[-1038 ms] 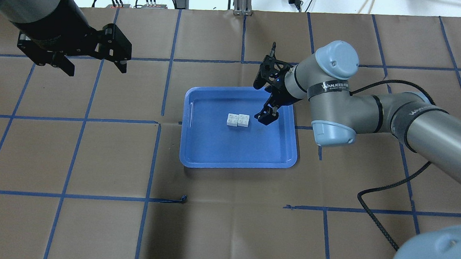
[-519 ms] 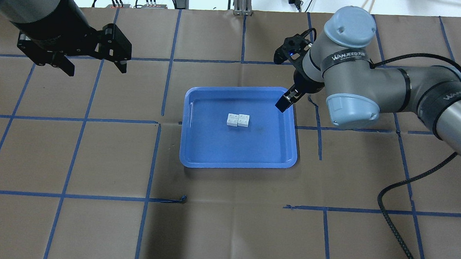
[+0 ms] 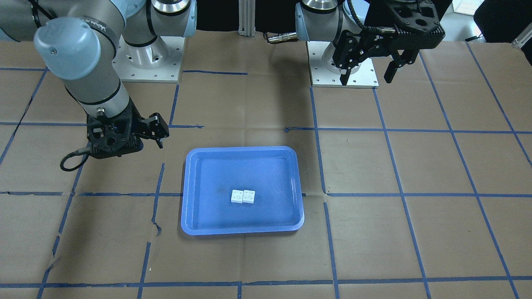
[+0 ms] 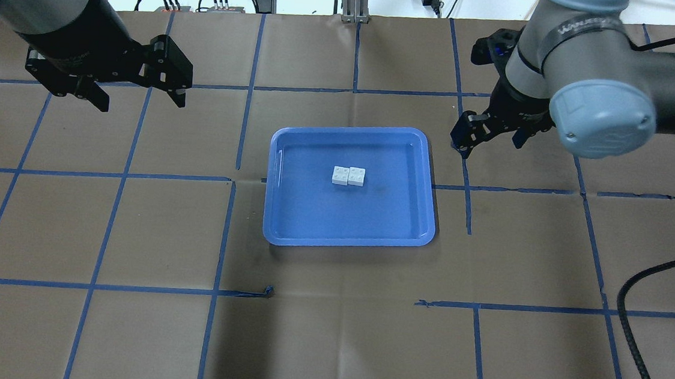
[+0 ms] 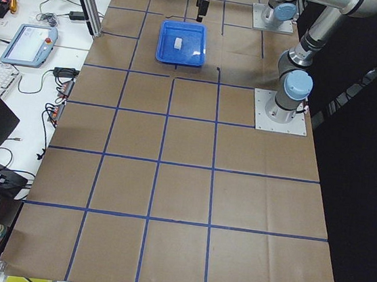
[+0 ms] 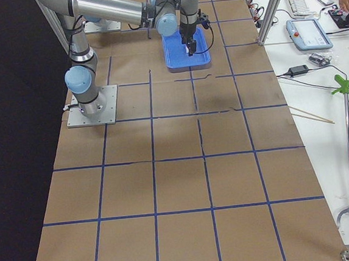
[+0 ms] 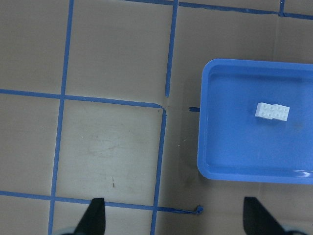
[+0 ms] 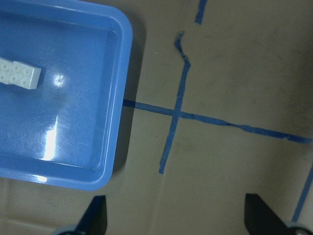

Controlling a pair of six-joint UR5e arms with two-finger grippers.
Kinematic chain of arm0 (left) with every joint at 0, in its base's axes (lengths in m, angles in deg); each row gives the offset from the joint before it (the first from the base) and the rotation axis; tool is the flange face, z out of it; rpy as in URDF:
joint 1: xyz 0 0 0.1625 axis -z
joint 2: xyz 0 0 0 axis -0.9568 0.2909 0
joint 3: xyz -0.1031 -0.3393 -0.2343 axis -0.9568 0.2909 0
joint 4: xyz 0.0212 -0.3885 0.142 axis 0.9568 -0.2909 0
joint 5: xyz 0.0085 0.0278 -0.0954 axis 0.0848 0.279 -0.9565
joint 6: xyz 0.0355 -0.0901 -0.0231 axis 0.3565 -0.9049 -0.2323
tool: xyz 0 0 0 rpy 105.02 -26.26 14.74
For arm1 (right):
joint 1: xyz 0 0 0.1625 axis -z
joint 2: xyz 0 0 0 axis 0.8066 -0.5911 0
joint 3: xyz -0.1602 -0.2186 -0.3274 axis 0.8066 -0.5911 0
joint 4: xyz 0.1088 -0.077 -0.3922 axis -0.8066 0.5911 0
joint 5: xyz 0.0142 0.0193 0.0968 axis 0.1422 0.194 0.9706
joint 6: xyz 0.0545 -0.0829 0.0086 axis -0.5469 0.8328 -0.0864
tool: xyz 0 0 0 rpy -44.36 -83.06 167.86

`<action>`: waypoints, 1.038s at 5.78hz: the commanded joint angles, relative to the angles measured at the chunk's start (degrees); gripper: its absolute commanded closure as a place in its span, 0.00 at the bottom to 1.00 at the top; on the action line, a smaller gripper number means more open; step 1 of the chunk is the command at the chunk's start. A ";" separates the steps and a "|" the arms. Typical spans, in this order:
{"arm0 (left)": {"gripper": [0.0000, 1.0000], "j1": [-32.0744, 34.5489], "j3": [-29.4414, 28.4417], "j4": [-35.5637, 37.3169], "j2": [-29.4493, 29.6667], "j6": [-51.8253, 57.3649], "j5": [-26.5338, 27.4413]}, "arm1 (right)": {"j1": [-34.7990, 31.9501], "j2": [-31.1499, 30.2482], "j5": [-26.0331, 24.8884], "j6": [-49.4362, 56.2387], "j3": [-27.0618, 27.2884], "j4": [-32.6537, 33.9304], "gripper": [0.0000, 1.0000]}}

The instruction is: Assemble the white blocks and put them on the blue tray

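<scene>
The two white blocks point(image 4: 349, 176) lie joined side by side, studs up, near the middle of the blue tray point(image 4: 311, 211). They also show in the front view point(image 3: 243, 196) and in both wrist views point(image 7: 272, 111) point(image 8: 18, 73). My right gripper point(image 4: 488, 144) is open and empty, raised over the table just beyond the tray's far right corner. Its wrist view shows the tray's corner point(image 8: 120, 58) at the left. My left gripper point(image 4: 140, 98) is open and empty, high over the table's far left, well away from the tray point(image 7: 234, 147).
Brown paper with a blue tape grid point(image 4: 236, 178) covers the table. Cables and power adapters point(image 4: 226, 0) lie on the white bench beyond the far edge. The right arm's black cable point(image 4: 635, 309) hangs at the right. The arm bases point(image 3: 145, 58) stand on the robot's side.
My right gripper has risen and moved right and away from the blocks, out past the tray's rim. The blocks stay in the tray. The left arm has not moved.
</scene>
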 commanded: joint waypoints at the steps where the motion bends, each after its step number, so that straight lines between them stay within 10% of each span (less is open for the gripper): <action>1: 0.01 0.00 0.00 0.00 0.00 0.00 0.00 | 0.49 -4.51 -2.48 -7.80 -6.00 -12.25 0.00; 6: 0.01 0.00 0.00 0.00 0.00 0.00 0.00 | -0.21 -7.35 -0.20 -11.78 -7.00 -16.37 0.00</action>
